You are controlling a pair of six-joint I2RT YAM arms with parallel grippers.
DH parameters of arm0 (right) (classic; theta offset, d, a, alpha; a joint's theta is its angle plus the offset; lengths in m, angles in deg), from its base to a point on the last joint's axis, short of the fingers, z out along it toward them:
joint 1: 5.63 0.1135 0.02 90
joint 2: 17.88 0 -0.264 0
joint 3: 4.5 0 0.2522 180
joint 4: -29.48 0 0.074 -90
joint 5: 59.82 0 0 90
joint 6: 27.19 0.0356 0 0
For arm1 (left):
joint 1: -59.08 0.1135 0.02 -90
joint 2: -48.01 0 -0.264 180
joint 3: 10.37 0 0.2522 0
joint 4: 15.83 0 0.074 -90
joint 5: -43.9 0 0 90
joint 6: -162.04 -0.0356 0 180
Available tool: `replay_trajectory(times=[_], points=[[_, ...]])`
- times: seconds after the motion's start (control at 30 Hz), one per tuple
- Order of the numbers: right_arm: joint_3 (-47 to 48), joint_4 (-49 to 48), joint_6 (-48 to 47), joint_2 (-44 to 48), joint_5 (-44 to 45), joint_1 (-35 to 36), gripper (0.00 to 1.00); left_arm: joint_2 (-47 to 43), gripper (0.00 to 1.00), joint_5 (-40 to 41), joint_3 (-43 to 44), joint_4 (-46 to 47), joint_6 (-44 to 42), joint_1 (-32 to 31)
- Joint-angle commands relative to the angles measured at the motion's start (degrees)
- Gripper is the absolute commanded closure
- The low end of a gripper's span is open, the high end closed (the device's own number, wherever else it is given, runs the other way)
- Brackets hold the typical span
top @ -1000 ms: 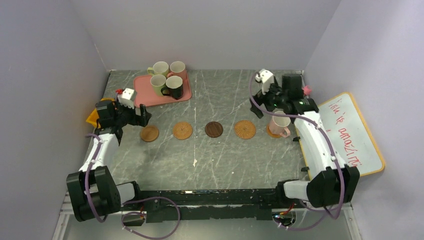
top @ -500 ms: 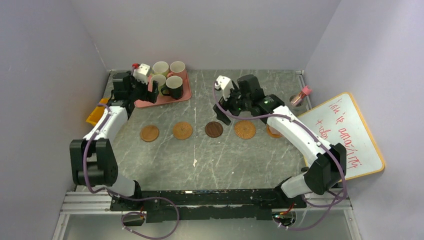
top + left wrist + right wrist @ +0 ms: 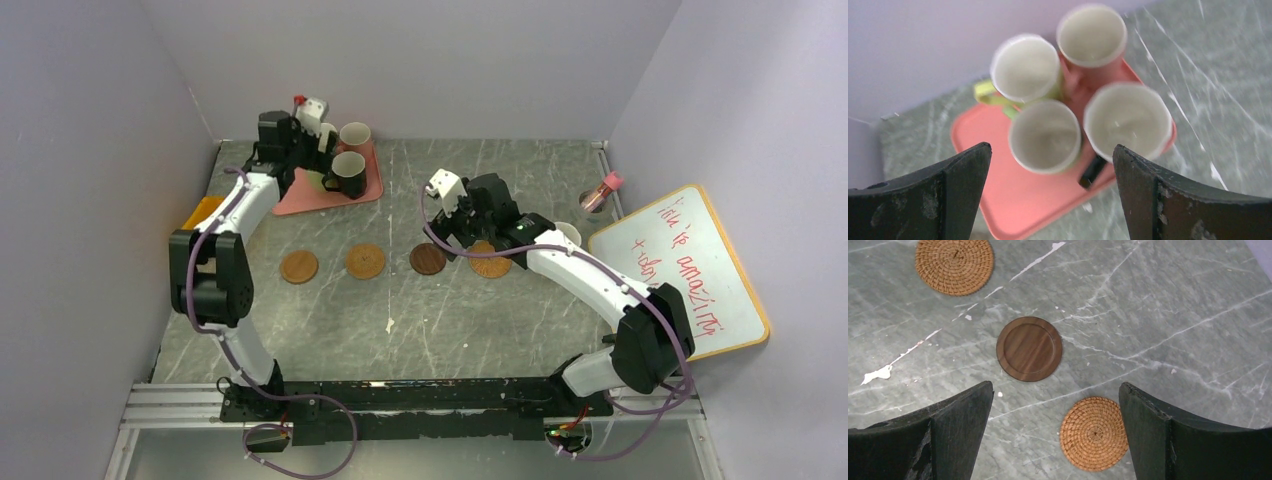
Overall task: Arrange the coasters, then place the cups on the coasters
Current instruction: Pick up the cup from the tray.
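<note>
Four cups stand close together on the pink tray (image 3: 998, 200): two yellow-green cups (image 3: 1026, 67) (image 3: 1045, 135), a pink cup (image 3: 1091, 35) and a black cup (image 3: 1128, 120). My left gripper (image 3: 1050, 150) (image 3: 312, 158) hangs open above them, holding nothing. On the table lies a row of coasters: two tan ones (image 3: 299, 266) (image 3: 365, 261), a dark brown one (image 3: 428, 258) (image 3: 1029, 348) and a woven one (image 3: 490, 260) (image 3: 1094, 433). My right gripper (image 3: 1056, 388) (image 3: 447, 232) hovers open over the dark one. Another pink cup (image 3: 568, 234) shows behind the right arm; what it stands on is hidden.
A whiteboard (image 3: 690, 265) with red writing lies at the right edge. A small jar with a pink lid (image 3: 598, 192) stands at the back right. An orange object (image 3: 198, 213) sits by the left wall. Walls close in the back and both sides.
The left arm swung from the front left up to the tray and now hangs over the cups. The right arm left the pink cup at the right and moved left over the dark coaster.
</note>
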Motion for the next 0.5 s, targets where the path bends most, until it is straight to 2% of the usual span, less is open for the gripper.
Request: replay_trajectory(times=[0.0, 0.27, 0.47], points=[[-0.8, -6.9, 0.7, 0.6, 4.1, 0.0, 0.0, 4.5, 0.04, 4.7, 10.8, -2.9, 2.3, 0.0], [-2.6, -9.1, -0.5, 0.7, 6.5, 0.0, 0.0, 14.0, 0.04, 3.7, 23.0, -9.6, 3.3, -1.7], [-3.1, -9.6, -1.0, 1.1, 7.0, 0.0, 0.0, 16.4, 0.04, 5.2, 25.2, -12.2, 4.1, -3.6]])
